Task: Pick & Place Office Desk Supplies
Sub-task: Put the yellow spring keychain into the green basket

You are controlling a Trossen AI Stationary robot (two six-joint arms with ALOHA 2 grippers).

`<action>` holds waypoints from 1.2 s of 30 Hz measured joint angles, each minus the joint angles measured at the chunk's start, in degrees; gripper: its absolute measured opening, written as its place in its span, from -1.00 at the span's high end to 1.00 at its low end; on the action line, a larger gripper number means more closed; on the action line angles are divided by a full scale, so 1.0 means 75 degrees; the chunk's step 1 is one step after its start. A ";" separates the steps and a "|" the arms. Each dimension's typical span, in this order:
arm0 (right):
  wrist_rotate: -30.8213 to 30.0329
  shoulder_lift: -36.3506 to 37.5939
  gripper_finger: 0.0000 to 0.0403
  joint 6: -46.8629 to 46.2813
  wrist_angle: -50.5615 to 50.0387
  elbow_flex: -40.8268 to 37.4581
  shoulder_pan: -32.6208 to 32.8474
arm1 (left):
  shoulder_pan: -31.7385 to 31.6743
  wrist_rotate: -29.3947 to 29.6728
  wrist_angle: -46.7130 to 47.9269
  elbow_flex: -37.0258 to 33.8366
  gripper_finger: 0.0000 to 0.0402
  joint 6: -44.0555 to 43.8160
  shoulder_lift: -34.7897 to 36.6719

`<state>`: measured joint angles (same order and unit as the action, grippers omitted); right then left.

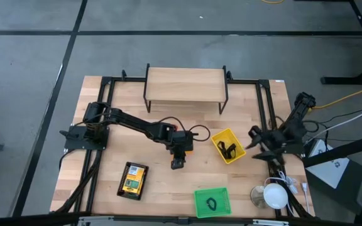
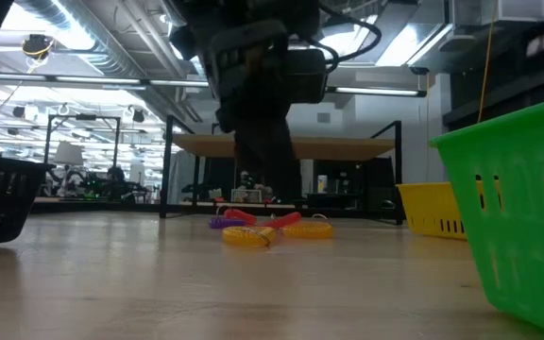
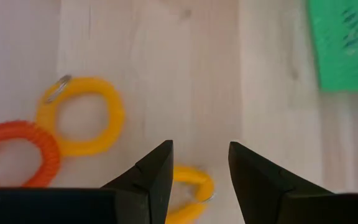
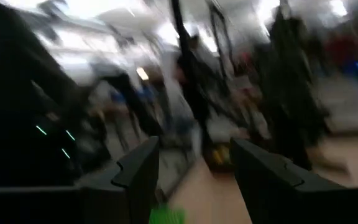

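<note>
The jaws of the left gripper (image 3: 199,171) are standing spread with nothing between them, hanging over the middle of the tabletop (image 1: 162,188), and a yellow ring (image 3: 188,193) is lying on the wood just under the gap. Beside it a second, larger yellow ring (image 3: 79,115) is resting flat with a small metal loop on its edge, and an orange ring (image 3: 17,152) is touching it. In the low view the same cluster is showing on the wood beneath the dark arm, with a red ring (image 2: 281,220) and a purple ring (image 2: 221,223) lying just behind the yellow ones.

The jaws of the right gripper (image 4: 194,174) are also standing apart and holding nothing; that arm is moving quickly at the right edge of the tabletop, near the yellow bin (image 1: 228,145).

The yellow bin is sitting right of centre and is holding black clips (image 1: 229,149). The green bin (image 1: 211,202) is sitting near the front edge and is holding one dark looped item (image 1: 212,203); what kind it is cannot be told. A black mesh tray (image 1: 132,180) is lying at the front left, with a yellow printed box (image 1: 132,178) inside it. A raised wooden shelf (image 1: 185,85) is standing along the back of the tabletop.
</note>
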<state>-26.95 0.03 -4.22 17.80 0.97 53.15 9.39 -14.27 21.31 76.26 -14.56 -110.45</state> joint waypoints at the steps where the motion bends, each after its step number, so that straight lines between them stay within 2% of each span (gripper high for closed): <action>1: -0.0269 -0.0003 0.01 -0.0366 -0.0542 -0.0013 -0.0005 | 0.0000 0.0058 0.0071 -0.0001 0.26 0.0114 -0.0002; 5: -0.0469 -0.0007 0.01 -0.1569 -0.1904 -0.0017 -0.0003 | -0.0084 0.0232 0.0370 0.0001 0.26 0.0385 -0.0030; 7: -0.0477 -0.0097 0.01 -0.1706 -0.1819 -0.0013 -0.0003 | -0.0139 0.0334 0.0599 0.0001 0.26 0.0514 -0.0059; 14: -0.0493 -0.0111 0.01 -0.1577 -0.1839 -0.0011 -0.0019 | -0.0224 0.0500 0.1001 0.0001 0.26 0.1022 -0.0162; 23: -0.0494 -0.0114 0.01 -0.1528 -0.1839 -0.0011 -0.0029 | 0.0072 0.0481 0.1046 0.0039 0.26 0.0993 -0.0754; 28: -0.0494 -0.0117 0.01 -0.1316 -0.1839 -0.0009 -0.0029 | 0.0085 0.0625 0.1042 0.0034 0.27 0.0930 -0.0772; 31: -0.0493 -0.0117 0.01 -0.1171 -0.1839 -0.0008 -0.0029 | 0.0085 0.0633 0.1048 0.0030 0.38 0.0921 -0.0781; 36: -0.0491 -0.0117 0.01 -0.1147 -0.1839 -0.0010 -0.0029 | 0.0209 0.0689 0.1066 0.0019 0.75 0.0911 -0.0834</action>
<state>-30.63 -0.84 -12.82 4.01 0.89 52.93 10.96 -9.11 29.30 76.40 -7.73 -116.71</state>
